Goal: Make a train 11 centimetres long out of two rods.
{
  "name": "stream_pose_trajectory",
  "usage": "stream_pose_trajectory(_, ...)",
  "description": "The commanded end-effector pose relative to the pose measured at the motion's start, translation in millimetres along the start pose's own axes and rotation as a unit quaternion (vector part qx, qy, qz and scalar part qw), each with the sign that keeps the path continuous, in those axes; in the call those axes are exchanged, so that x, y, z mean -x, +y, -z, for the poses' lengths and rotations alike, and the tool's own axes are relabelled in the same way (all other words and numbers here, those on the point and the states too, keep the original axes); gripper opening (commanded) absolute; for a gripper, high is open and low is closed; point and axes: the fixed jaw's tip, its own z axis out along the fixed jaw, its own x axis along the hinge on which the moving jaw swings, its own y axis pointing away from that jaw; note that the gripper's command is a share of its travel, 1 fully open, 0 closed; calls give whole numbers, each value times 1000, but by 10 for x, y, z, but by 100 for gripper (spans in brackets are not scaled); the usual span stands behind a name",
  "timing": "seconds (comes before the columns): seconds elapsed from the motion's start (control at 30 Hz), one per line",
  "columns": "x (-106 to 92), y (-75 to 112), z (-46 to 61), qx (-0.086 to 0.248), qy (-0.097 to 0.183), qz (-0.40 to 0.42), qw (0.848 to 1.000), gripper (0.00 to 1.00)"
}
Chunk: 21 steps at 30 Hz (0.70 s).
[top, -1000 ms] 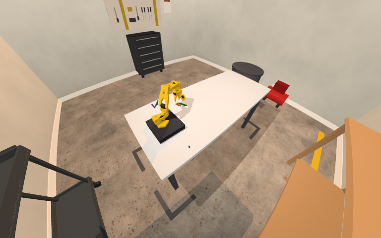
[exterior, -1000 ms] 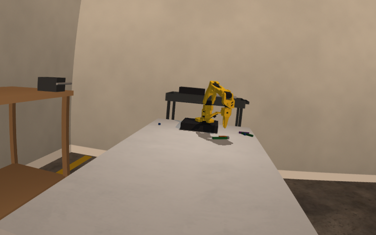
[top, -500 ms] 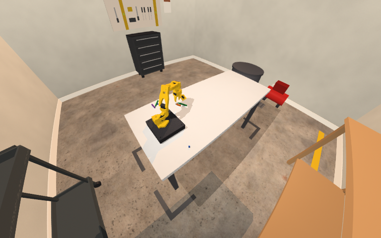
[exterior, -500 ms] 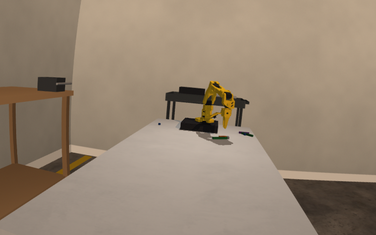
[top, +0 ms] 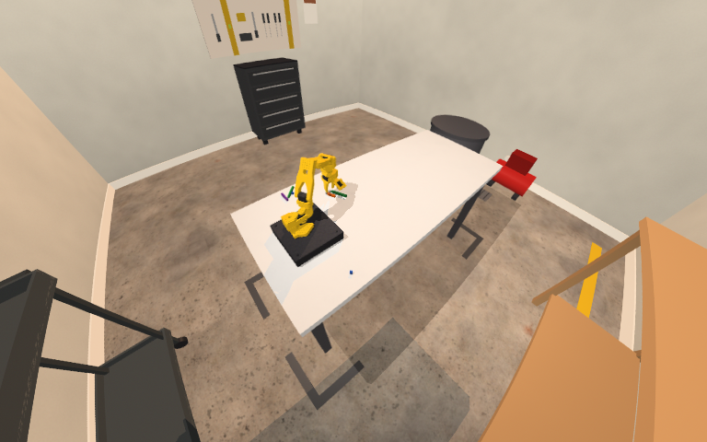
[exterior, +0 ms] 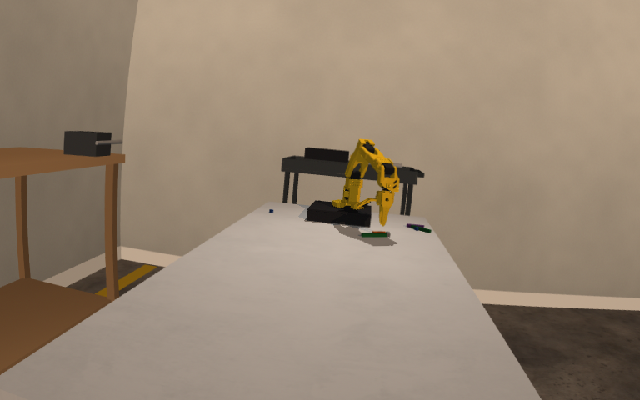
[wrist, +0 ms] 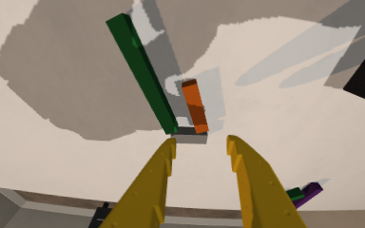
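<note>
I had the claw above the desk, its fingers apart with nothing between them. Just ahead of the tips in my wrist view lay the short grey stick, set crosswise. The long green stick ran away from one end of it, and the orange stick ran away from the other, crowding the space beside the green one. Green and grey came together at an angle rather than in a line, so I had no finished train there; I couldn't tell whether their ends touched.

The arm's black base stood near this cluster. Near the desk's edge, a purple stick lay close beside a second green stick, with a bit of blue showing by them. A small blue block sat alone, well apart, on the other side of the base.

Beyond the desk I saw a round dark bin, a red seat, a black drawer cabinet and a wooden bench.
</note>
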Motion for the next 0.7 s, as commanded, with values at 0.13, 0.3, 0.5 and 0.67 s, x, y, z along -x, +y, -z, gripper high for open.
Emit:
stream_pose_trajectory(0.13, -3, -39, -163, -8, -3, 7, 1000, 19)
stream_pose_trajectory(0.3, 0, -47, -241, -8, -3, 7, 1000, 19)
stream_pose_trajectory(0.5, 3, -53, -291, -8, -3, 7, 1000, 19)
stream_pose_trajectory(0.67, 3, -54, -299, -8, -3, 7, 1000, 19)
